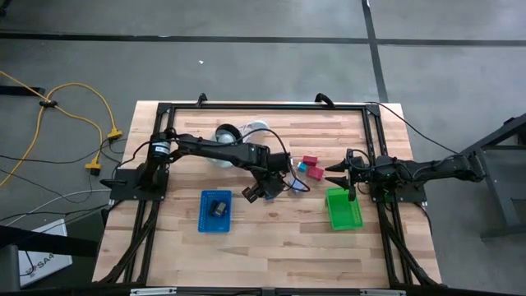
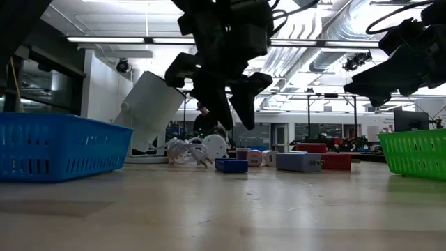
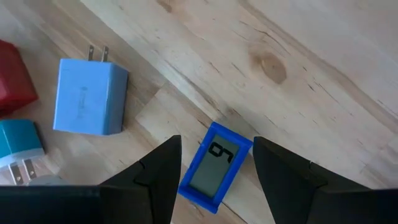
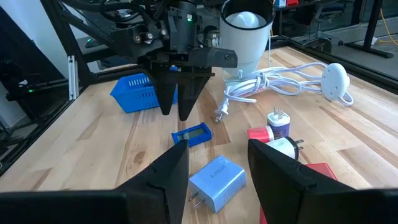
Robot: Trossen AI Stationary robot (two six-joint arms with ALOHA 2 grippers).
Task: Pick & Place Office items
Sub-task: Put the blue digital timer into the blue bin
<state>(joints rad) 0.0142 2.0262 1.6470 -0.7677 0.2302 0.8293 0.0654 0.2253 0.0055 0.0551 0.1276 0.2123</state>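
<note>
pale wooden table carries the scene. left gripper hangs just above a small blue lcd piece, jaws spread to either side of it and holding nothing (a pick about to start, i judge). next it must drop straight and close. right gripper waits near the green tray, jaws apart, empty.

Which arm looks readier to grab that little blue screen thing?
The left. Its open gripper hangs right above the blue display piece, fingers either side, while the right gripper waits by the green tray.
</note>
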